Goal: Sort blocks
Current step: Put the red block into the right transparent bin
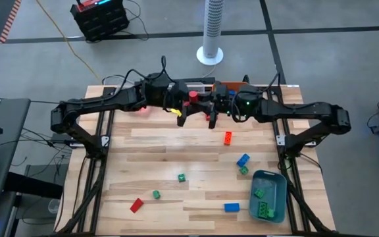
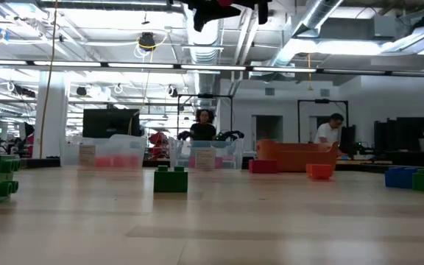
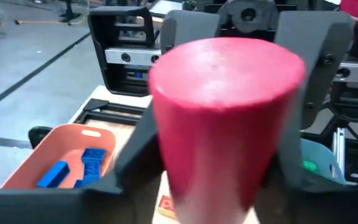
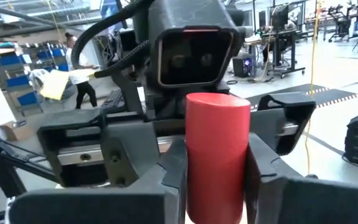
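Note:
Both grippers meet high above the table's far middle, facing each other around a red cylinder (image 1: 193, 95). My left gripper (image 3: 213, 186) is still closing on it and my right gripper (image 4: 216, 186) is shut on it. Small studded blocks lie apart on the wood, none of them touched: an orange one (image 1: 227, 137), a blue (image 1: 243, 159) and a green (image 1: 244, 170) side by side, two more green (image 1: 181, 177) (image 1: 156, 194), a red (image 1: 135, 205) and a blue (image 1: 231, 207). The low view shows some of the blocks and, at its top edge, a little of the grippers' undersides (image 2: 223, 7). My left gripper has the red cylinder's side wall (image 3: 166, 155) between its two fingers (image 3: 132, 149), coming level from the table's left. The cylinder is lifted clear. My right gripper pinches the same cylinder's side wall (image 4: 194, 180) between its fingers (image 4: 263, 174), level from the table's right, fingers across it.
A blue-grey bin (image 1: 280, 201) at the near right holds green blocks. An orange bin (image 3: 27, 165) with blue blocks shows in the left wrist view. Clear bins (image 2: 112, 154) and an orange bin (image 2: 297, 156) stand at the far edge. People move in the room behind.

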